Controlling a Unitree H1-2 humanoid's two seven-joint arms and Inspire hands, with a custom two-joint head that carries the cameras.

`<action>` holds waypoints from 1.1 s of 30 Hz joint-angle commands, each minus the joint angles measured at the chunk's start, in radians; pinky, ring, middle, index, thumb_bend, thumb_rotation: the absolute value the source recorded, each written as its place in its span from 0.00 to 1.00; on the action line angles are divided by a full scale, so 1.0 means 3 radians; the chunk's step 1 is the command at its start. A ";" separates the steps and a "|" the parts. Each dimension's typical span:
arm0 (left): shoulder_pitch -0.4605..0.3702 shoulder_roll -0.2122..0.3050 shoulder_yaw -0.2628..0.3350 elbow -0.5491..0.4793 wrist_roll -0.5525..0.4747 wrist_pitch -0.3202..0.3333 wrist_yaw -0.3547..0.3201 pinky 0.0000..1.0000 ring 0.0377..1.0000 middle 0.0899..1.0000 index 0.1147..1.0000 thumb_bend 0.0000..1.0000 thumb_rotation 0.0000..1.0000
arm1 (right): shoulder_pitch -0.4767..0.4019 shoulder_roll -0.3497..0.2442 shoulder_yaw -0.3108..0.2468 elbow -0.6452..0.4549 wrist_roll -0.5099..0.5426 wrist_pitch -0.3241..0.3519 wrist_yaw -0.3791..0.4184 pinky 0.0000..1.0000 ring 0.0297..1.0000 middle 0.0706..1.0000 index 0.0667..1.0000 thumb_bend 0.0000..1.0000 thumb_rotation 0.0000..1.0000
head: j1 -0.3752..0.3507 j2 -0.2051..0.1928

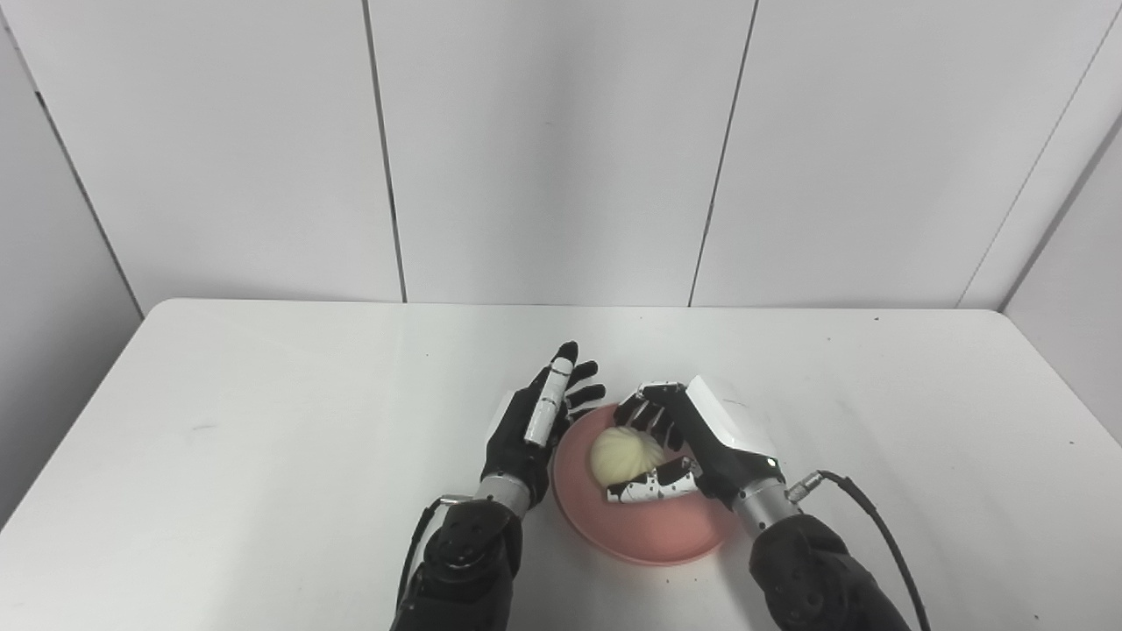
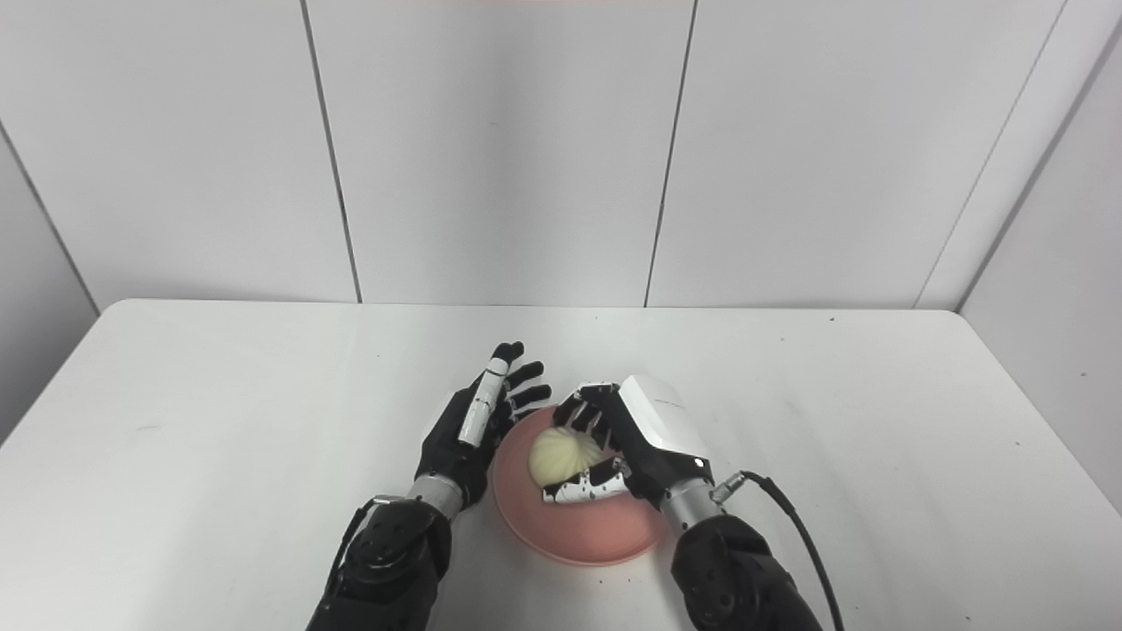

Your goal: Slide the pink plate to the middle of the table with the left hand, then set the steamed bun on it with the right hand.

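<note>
The pink plate (image 1: 644, 526) sits near mid-surface, so sliding looks done. The steamed bun (image 1: 624, 454) is over it, the right hand (image 1: 692, 443) clamped around it; release remains. The left hand (image 1: 535, 421), fingers apart, stands at the plate's left rim.

Plate (image 1: 644, 530): pink. Steamed bun (image 1: 624, 455): cream-white, pleated. Table (image 1: 263, 438): white. Left hand (image 1: 535, 425) and right hand (image 1: 692, 443): black with white panels. Wall panels (image 1: 561, 149): pale grey, dark seams.
</note>
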 commanded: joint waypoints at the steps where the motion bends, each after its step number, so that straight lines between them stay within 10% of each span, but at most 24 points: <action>1: 0.0045 0.0016 0.0001 0.0018 0.0024 0.0118 -0.0001 0.76 0.81 0.87 0.90 0.61 0.90 | -0.0067 -0.0022 -0.0004 -0.0048 -0.0059 -0.0103 -0.0086 0.32 0.38 0.41 0.48 0.52 0.00 | 0.0008 0.0003; 5: 0.0046 0.0009 0.0008 0.0012 0.0017 0.0131 0.0011 0.76 0.81 0.87 0.91 0.61 0.90 | -0.0041 -0.0070 0.0039 -0.0105 -0.0200 -0.0061 -0.0029 0.32 0.39 0.41 0.50 0.52 0.01 | 0.0007 0.0005; 9: 0.0050 0.0006 0.0013 0.0000 0.0009 0.0145 0.0008 0.75 0.80 0.86 0.90 0.61 0.90 | -0.0012 -0.0126 0.0070 -0.0130 -0.0263 -0.0084 0.0024 0.35 0.43 0.54 0.62 0.77 0.36 | -0.0001 0.0007; 20: 0.0052 0.0020 0.0013 0.0020 0.0009 0.0107 -0.0009 0.75 0.81 0.87 0.91 0.61 0.90 | 0.0073 -0.0184 0.0022 -0.0259 -0.0289 -0.0008 0.0189 0.62 0.71 0.75 0.71 0.85 0.64 | -0.0004 0.0003; 33: 0.0161 0.0083 -0.0001 -0.0125 0.0151 -0.0062 0.0089 0.75 0.81 0.85 0.88 0.62 0.87 | 0.0301 0.0119 -0.0407 -0.0076 0.0362 -0.0965 -0.0817 0.67 0.77 0.80 0.76 0.71 0.90 | -0.0141 -0.0006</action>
